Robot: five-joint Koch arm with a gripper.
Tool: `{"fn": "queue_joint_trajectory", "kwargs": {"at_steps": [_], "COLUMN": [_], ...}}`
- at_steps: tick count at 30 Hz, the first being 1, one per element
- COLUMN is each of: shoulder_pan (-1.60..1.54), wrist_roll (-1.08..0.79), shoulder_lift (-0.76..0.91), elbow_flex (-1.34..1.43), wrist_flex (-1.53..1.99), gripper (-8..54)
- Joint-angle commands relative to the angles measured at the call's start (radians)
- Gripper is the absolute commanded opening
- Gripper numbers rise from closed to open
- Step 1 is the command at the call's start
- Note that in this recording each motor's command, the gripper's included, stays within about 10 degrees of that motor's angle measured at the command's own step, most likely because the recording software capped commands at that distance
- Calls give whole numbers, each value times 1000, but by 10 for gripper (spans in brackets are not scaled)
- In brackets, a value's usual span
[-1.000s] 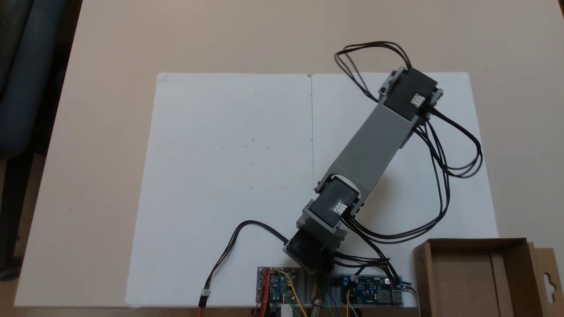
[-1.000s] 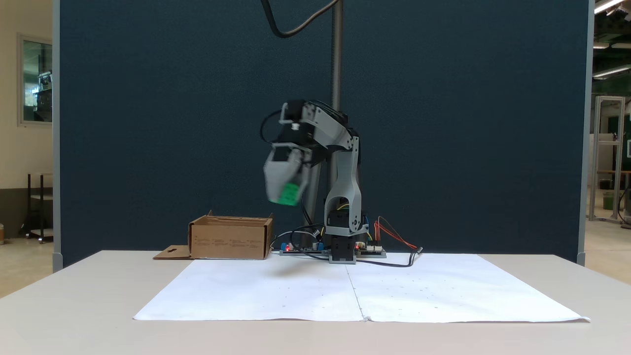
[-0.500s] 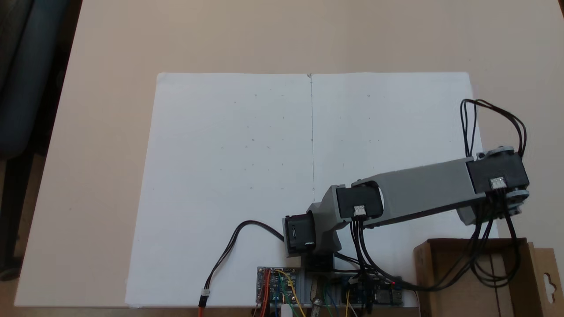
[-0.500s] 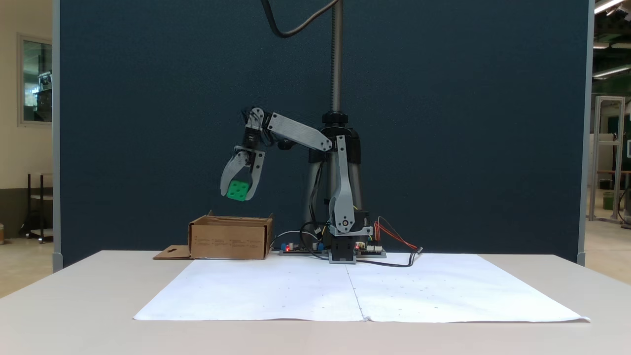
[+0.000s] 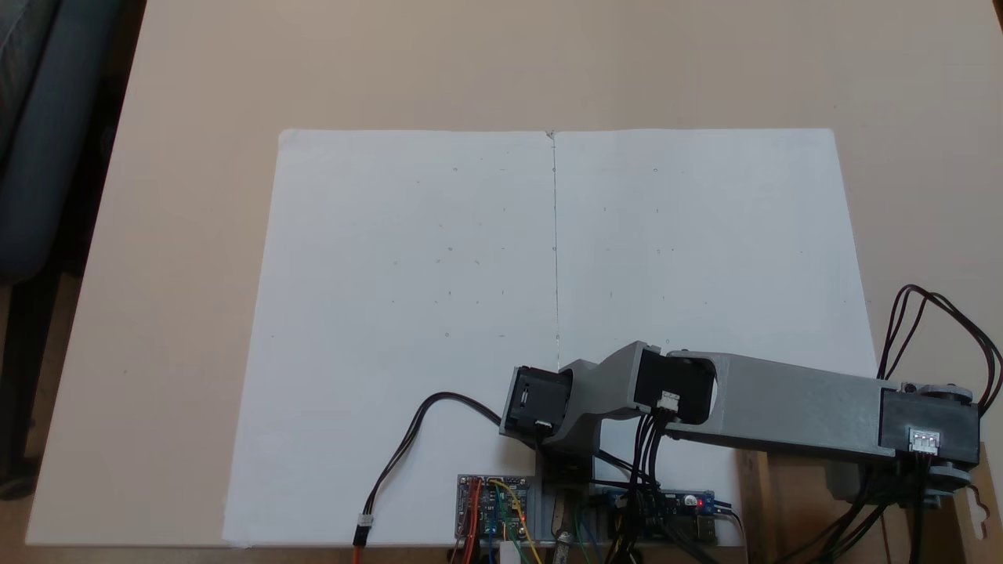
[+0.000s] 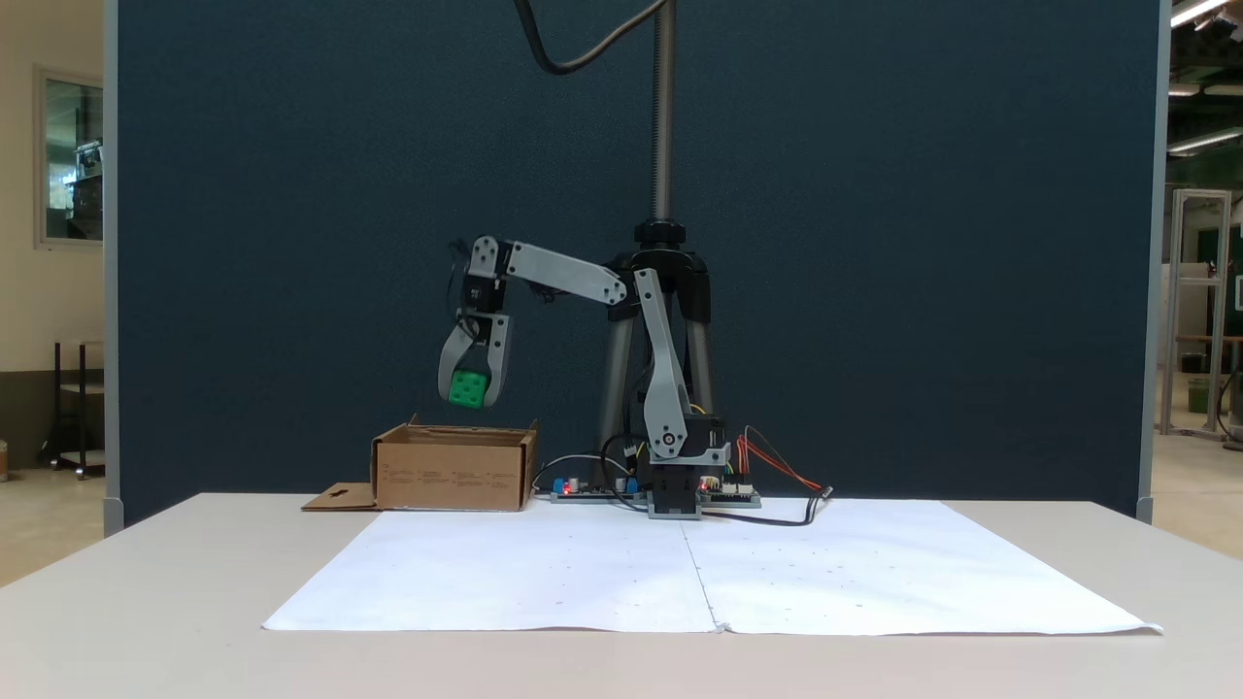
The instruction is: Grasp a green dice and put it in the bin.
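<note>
Side-on fixed view: the grey plastic arm [image 6: 568, 274] reaches out from its base toward 9 o'clock, wrist bent so the fingers [image 6: 467, 390] hang straight down. They are closed partway round the small bright green plastic dice with round pips [image 6: 468, 388], one finger [image 6: 450, 361] on each side of it, gripping it in the air. The dice hangs directly above the open top of the brown cardboard box with low walls [image 6: 453, 471], clear of the rim and not touching it. A flat cardboard flap with a hang-hole cutout [image 6: 339, 497] lies on the pale surface [image 6: 146, 602] at the box's 9 o'clock side.

Top-down fixed view: the arm's forearm link [image 5: 791, 407] stretches toward 3 o'clock from the base, its far end over the box [image 5: 754, 486], which sits at the frame's 4 o'clock corner and is largely covered by the arm and black cables [image 5: 932, 309]. White paper sheets [image 5: 423, 313] cover the middle of the surface [image 5: 196, 94]. Circuit boards [image 5: 492, 505] sit at 6 o'clock beside the base.
</note>
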Motion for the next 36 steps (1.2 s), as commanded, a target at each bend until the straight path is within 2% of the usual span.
{"fn": "queue_joint_trajectory", "kwargs": {"at_steps": [1,2,3,8,12,15,20,30,36], "shoulder_pan": [11,11,11,2,-51,-127,-407,-1154,-1416], "wrist_roll": [-87,-87,-87,-86,-60,103,281,302,302], "shoulder_lift": [25,25,23,11,12,15,133,183,147], "elbow_flex": [-34,-34,-31,-11,-11,-21,-23,-21,-18], "wrist_flex": [41,25,28,26,14,-31,-63,-144,-179], "gripper": [121,175,289,468,439,434,432,436,439]}}
